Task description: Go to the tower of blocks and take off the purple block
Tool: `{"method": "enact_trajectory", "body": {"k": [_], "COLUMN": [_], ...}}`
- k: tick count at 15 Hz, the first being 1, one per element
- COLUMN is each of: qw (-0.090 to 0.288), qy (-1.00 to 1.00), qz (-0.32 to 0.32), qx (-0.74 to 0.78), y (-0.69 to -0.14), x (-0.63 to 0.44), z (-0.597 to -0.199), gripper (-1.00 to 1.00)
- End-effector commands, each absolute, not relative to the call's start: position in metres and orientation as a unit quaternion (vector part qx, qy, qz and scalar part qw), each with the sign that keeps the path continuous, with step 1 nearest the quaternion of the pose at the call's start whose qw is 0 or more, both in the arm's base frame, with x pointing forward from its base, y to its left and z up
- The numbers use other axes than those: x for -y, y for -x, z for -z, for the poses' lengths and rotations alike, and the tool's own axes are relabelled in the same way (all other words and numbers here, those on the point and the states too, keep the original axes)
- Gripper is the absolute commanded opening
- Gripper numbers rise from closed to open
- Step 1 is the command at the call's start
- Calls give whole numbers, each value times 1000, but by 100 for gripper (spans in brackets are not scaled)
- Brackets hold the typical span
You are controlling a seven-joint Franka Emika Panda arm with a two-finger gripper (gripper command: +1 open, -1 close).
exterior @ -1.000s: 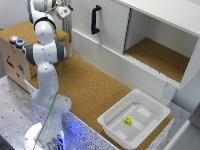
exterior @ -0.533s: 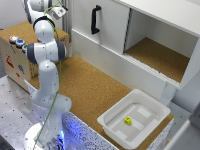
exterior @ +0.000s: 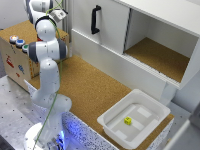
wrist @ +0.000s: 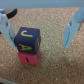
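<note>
In the wrist view a purple block (wrist: 27, 39) with a yellow letter on its faces sits on top of a pink block (wrist: 29, 56), forming a short tower on the cork surface. My gripper (wrist: 38, 46) is open. Its light blue fingers (wrist: 8, 29) stand on either side of the purple block, clear of it. In the exterior view my gripper (exterior: 60, 14) is at the far back on the exterior view's left, and the tower is hidden behind the arm.
A white cabinet with a black handle (exterior: 95, 19) and an open compartment (exterior: 159, 55) runs along the back. A white tray (exterior: 150, 131) holding a small yellow cube (exterior: 128, 120) sits at the front. A wooden box with coloured buttons (exterior: 15, 50) stands on the exterior view's left.
My hand has shifted slightly and dropped a little at the back, on the exterior view's left. Nothing else has moved.
</note>
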State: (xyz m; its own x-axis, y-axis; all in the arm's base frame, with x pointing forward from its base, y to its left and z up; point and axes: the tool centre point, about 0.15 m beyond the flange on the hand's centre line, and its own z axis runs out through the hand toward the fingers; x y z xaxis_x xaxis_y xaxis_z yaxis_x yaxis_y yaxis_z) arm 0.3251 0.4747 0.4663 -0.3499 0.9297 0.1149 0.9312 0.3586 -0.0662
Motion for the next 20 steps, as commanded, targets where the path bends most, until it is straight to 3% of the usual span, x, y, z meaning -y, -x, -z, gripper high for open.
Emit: {"method": "enact_trajectory", "body": {"k": [1,11,16,20], "qw": [57,53,39,56], "qy": [559,573,617,678], "qz": [-73,-64,-23,0], "qx": [824,815,785,733], "y": [-336,-338,-353,-356], "x": [-502,-491,-469,-435], "z": [-475,-481,-506,-507], "gripper": [-100,-100,-100,-100]}}
